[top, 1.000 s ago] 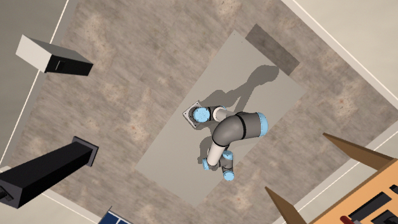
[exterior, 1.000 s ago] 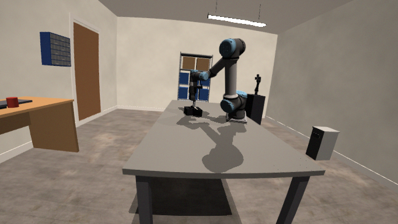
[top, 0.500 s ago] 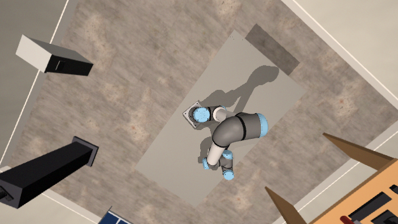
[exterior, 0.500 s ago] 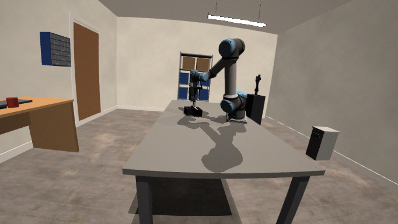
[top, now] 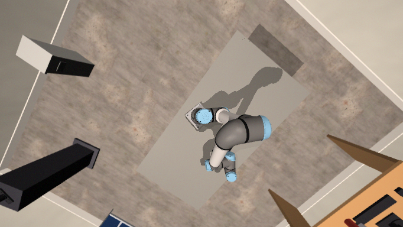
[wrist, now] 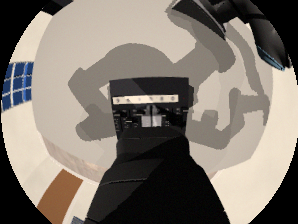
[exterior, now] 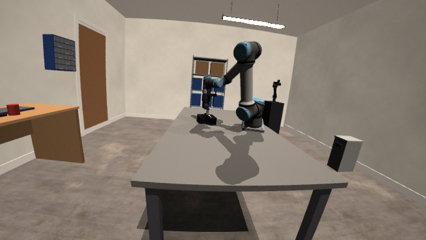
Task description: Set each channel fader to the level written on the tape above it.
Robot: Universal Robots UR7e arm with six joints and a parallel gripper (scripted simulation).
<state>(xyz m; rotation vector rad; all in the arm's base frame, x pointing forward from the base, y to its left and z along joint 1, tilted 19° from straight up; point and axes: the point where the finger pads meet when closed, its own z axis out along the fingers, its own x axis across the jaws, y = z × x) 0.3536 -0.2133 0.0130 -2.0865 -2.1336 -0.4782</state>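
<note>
The lighting desk (exterior: 206, 119) is a small black box standing on the grey table near the arm's base. In the wrist view the lighting desk (wrist: 149, 111) shows a pale tape strip along its far edge and small light fader caps below it; the written levels are too small to read. My gripper (exterior: 205, 112) points straight down just above the desk, fingers shut with nothing between them. In the wrist view the gripper (wrist: 152, 137) is a dark mass covering the desk's near half. In the overhead view the arm (top: 233, 133) hides the desk.
The arm's base (exterior: 252, 120) stands on the table just right of the desk. A black box (exterior: 273, 115) stands behind the base. A wooden side desk (exterior: 40, 128) stands off to the left, and a grey cabinet (exterior: 345, 152) stands on the floor at the right.
</note>
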